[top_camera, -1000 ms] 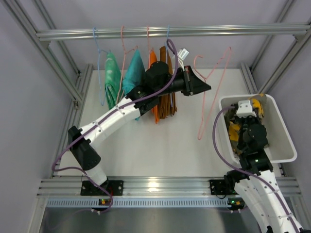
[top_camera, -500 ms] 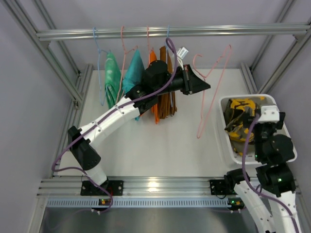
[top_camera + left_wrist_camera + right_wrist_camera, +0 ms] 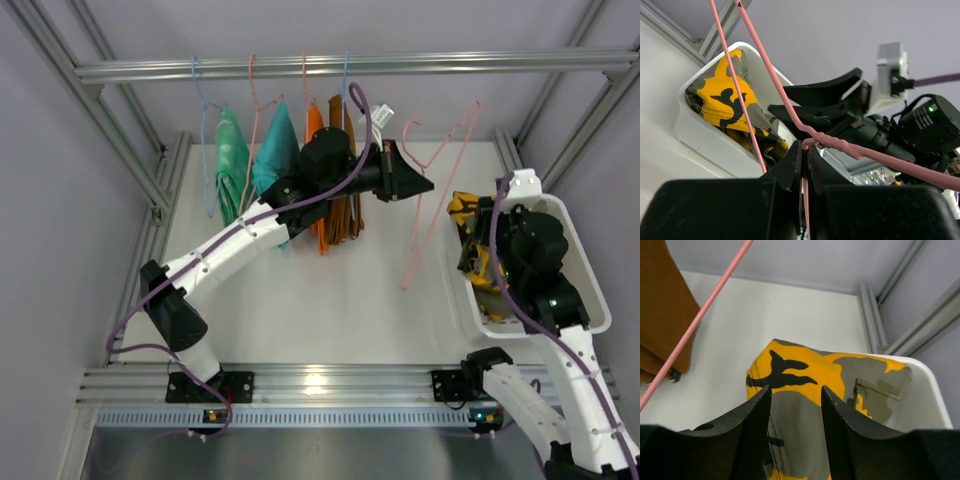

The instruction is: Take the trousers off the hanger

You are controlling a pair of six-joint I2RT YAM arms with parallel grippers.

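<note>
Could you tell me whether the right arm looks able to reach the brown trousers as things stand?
Probably not cleanly: the pink hanger, pinched in the left gripper, hangs between the right gripper and the brown trousers.
</note>
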